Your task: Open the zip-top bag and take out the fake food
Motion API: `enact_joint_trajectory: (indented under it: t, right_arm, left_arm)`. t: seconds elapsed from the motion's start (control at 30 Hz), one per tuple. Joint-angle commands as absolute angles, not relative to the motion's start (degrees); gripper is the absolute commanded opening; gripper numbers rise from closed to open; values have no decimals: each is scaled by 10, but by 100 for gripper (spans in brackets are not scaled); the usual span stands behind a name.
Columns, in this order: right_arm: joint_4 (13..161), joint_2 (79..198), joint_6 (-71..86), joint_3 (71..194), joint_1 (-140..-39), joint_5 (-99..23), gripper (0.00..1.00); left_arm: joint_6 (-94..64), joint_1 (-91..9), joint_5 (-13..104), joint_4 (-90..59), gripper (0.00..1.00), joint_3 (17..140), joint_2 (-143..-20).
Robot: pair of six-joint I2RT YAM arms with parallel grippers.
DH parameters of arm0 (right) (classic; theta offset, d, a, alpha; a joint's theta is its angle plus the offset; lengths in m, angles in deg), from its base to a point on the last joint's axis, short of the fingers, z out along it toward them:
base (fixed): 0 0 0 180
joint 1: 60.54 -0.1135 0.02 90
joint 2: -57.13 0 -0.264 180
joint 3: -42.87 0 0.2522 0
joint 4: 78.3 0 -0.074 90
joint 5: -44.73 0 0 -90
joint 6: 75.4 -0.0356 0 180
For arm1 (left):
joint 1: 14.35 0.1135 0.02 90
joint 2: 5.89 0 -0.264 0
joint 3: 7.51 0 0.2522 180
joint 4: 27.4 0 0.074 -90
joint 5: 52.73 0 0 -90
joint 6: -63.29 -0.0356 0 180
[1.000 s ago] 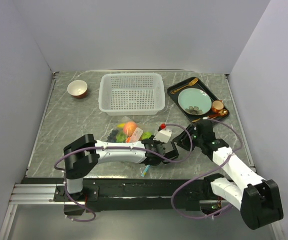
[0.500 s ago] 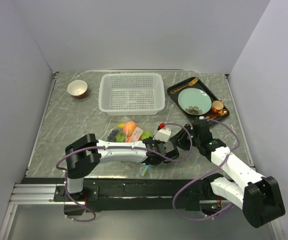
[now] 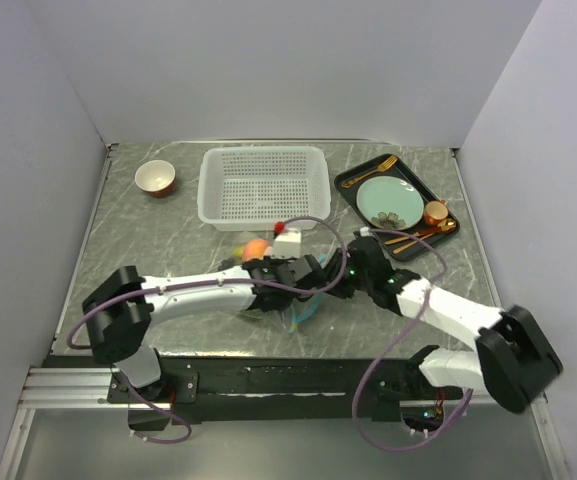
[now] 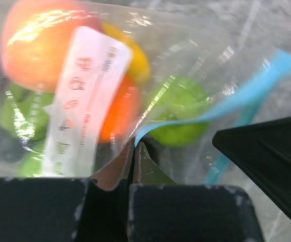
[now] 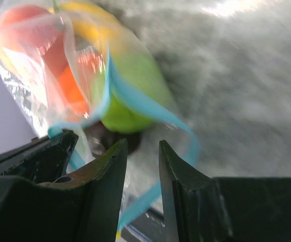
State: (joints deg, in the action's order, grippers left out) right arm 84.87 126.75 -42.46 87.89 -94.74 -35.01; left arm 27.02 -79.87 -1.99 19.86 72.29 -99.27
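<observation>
The zip-top bag [image 4: 100,85] is clear, with a teal zip strip [image 4: 246,85]. It holds the fake food: a peach [image 4: 39,45], an orange piece [image 4: 120,108], a yellow banana [image 4: 137,58] and green fruits [image 4: 180,108]. My left gripper [image 4: 135,143] is shut on the bag's edge at the strip. In the top view the bag [image 3: 265,262] sits to the left of and just behind my grippers, and the strip [image 3: 304,308] hangs below. My right gripper [image 5: 141,147] is narrowly open just below the green fruit [image 5: 130,96], and the strip [image 5: 150,108] loops around its fingertips.
A white perforated basket [image 3: 264,185] stands behind the bag. A small bowl [image 3: 155,177] is at the back left. A black tray [image 3: 353,182] at the back right holds a pale-green plate [image 3: 390,201], a gold fork [image 3: 372,167] and an orange cup [image 3: 435,212].
My left arm has swung left and lifted the bag's edge. My right gripper has followed it leftward and now sits right against the bag.
</observation>
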Motion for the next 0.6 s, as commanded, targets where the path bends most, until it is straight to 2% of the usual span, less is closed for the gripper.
enact_joint_trajectory:
  t: [0.0, 0.4, 0.57]
  right_arm:
    - [906, 1355, -397, 970, -966, -360, 38]
    - [883, 1544, -323, 1148, -1022, -337, 43]
    - [872, 1557, -307, 1151, -1048, -370, 51]
  left_arm:
    - [307, -762, -1, 167, 1, 682, -942]
    - [370, -745, -8, 212, 1, 595, -808]
    - [366, -728, 2, 195, 1, 569, -782]
